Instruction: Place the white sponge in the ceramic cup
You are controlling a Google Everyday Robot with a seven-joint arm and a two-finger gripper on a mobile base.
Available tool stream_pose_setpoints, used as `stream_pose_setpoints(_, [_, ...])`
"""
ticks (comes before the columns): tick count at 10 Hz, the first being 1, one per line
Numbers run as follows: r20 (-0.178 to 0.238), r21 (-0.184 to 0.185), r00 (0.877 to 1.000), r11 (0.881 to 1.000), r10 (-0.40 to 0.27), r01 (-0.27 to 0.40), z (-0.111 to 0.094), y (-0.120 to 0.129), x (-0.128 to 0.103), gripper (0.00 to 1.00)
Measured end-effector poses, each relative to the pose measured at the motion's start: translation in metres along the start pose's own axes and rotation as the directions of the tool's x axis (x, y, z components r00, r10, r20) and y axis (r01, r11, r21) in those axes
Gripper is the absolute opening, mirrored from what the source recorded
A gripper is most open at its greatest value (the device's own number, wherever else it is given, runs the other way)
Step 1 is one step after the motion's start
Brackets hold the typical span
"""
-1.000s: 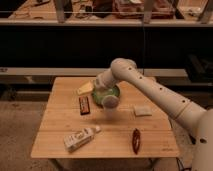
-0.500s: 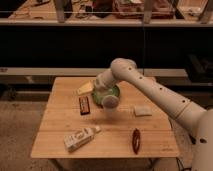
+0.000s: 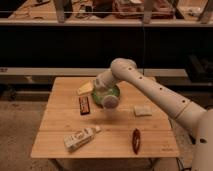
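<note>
Tool: the tool [image 3: 104, 95] hangs well above the back-centre of the counter [image 3: 112, 131], near the green bowl [image 3: 116, 91] in view, on a white arm [image 3: 152, 90] reaching in from the right.
Tool state: I cannot tell whether it is clenched or released (it merges with the bowl and the pale shape below it). Nothing shows it carrying the sponge.
Ceramic cup: the pale round shape at the bowl's front edge, below the tool, reads as the ceramic cup [image 3: 110, 102]. Whether the tool touches it cannot be told.
White sponge: the white sponge [image 3: 142, 110] lies flat on the counter to the right of the bowl, apart from both cup and tool.
Bystanders: a yellowish wedge [image 3: 85, 89] and a dark bar [image 3: 84, 105] sit left of the bowl. A white-labelled bottle [image 3: 80, 139] and a dark red object [image 3: 135, 140] lie nearer the front edge.
Progress: by the look of it, nothing is done yet. The sponge is ungrasped and outside the cup, so pickup, carry and drop all remain.
Change: against the frames from a second and half a second ago, arm and objects appear in the same places, with no visible movement.
</note>
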State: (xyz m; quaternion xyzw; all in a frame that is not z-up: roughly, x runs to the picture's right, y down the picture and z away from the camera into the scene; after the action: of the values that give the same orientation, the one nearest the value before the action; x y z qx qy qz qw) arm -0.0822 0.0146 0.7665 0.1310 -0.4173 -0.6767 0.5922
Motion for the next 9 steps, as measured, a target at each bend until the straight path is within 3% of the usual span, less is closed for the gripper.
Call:
stream_pose_setpoints(7, [-0.001,-0.002,1.0,1.0,0.0,0.0,0.0,0.0,0.001,0.8])
stream_pose_setpoints(9, [-0.027,-0.035,0.999,0.999,0.018,-0.019,-0.012,0.013,0.01,0.8])
